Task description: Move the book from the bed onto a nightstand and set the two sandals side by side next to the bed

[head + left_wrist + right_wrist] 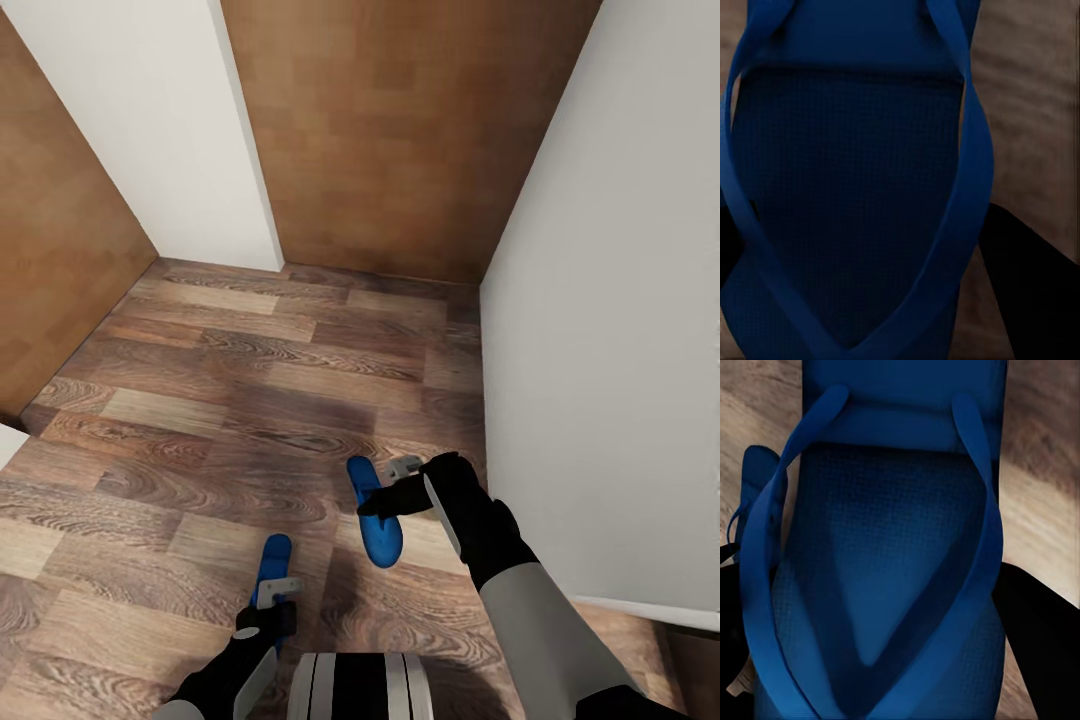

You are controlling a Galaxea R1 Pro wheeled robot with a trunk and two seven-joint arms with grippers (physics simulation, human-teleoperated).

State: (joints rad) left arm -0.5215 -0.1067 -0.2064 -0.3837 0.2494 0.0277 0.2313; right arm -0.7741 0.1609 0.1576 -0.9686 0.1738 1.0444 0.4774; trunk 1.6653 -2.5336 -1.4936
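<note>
Sandals, blue and probably light and floppy: one (272,572) sat near, at the left gripper (268,615), the other (374,512) farther right under the right gripper (383,503). Straps looked the best hold; whether either claw was clamped I could not tell.

**Surfaces and finishes around the two claws**

Under my left claw (268,612), the sandal (855,210) reads as matt blue rubber or foam: finely gridded footbed, smooth strap. The sandal under my right claw (385,503) shows the same textured blue sole (881,585). Both claws look like matt black plastic. Beneath them I see a wood-grain plank floor (220,400), faintly sheened. Ahead stand matt brown wood panels (400,130) and plain white walls (610,300).
</note>
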